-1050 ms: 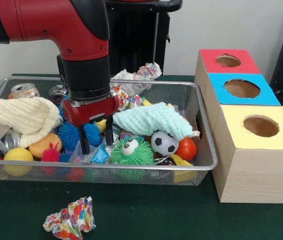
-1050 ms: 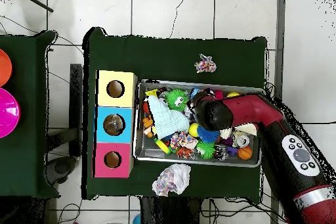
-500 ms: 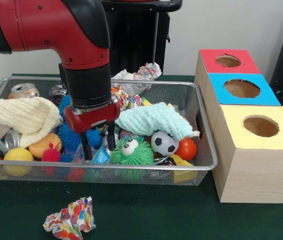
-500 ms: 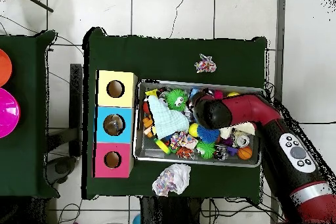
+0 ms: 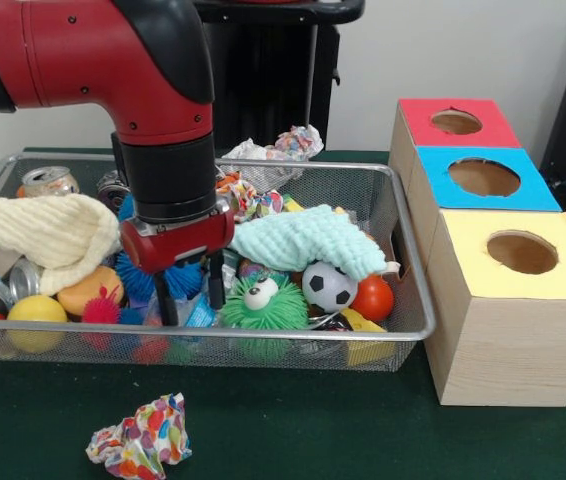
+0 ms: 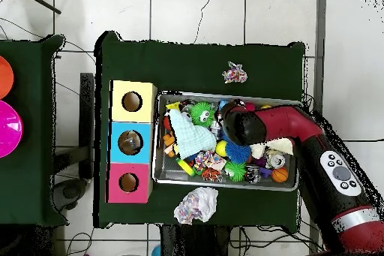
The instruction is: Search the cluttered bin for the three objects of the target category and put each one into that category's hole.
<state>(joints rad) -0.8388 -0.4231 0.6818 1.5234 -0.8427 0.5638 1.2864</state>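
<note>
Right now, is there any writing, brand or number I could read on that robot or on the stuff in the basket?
No text can be read in either view.
Cans: printing too small and blurred to read.
Arm: round button marks, no legible signs.
Boxes: plain coloured tops, no labels.
Crumpled paper: coloured dots only, no words.

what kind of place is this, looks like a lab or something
Probably a robotics lab test cell: a red robot arm works over a wire bin of toys and cans on a green-covered table, beside a wooden box with three coloured holes, on a tiled floor.
</note>
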